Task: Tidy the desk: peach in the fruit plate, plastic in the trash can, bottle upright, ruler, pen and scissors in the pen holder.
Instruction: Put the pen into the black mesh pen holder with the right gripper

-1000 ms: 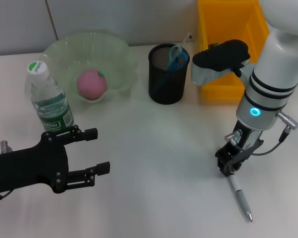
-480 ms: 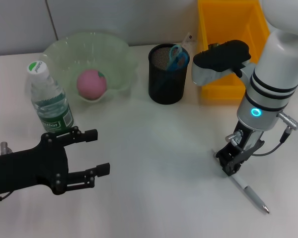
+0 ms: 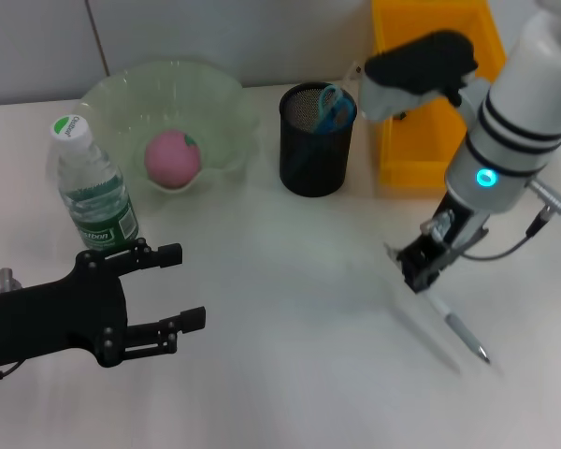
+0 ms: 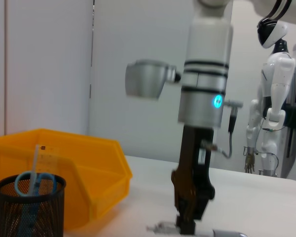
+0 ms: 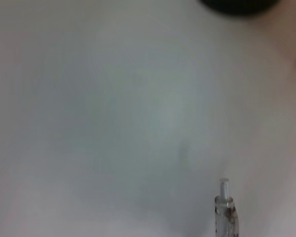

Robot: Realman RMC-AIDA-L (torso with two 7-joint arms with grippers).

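Note:
My right gripper [image 3: 419,272] is shut on the pen [image 3: 459,331] and holds it slanted above the desk [image 3: 290,309]; the pen's shadow lies beneath it. The pen also shows in the right wrist view [image 5: 225,213]. The black mesh pen holder [image 3: 312,142] holds the blue scissors [image 3: 335,105] and the clear ruler [image 4: 40,159]. The peach [image 3: 173,157] lies in the pale-green fruit plate [image 3: 122,94]. The bottle [image 3: 93,196] stands upright at the left. My left gripper [image 3: 173,292] is open and empty near the front left.
The yellow trash can [image 3: 430,103] stands at the back right, beside the pen holder. In the left wrist view the right gripper [image 4: 189,223] hangs over the desk with the trash can [image 4: 89,170] and pen holder [image 4: 27,210] to the left of it.
My right gripper has risen and moved back and slightly left with the pen, lifting it off the desk. The left arm has not moved.

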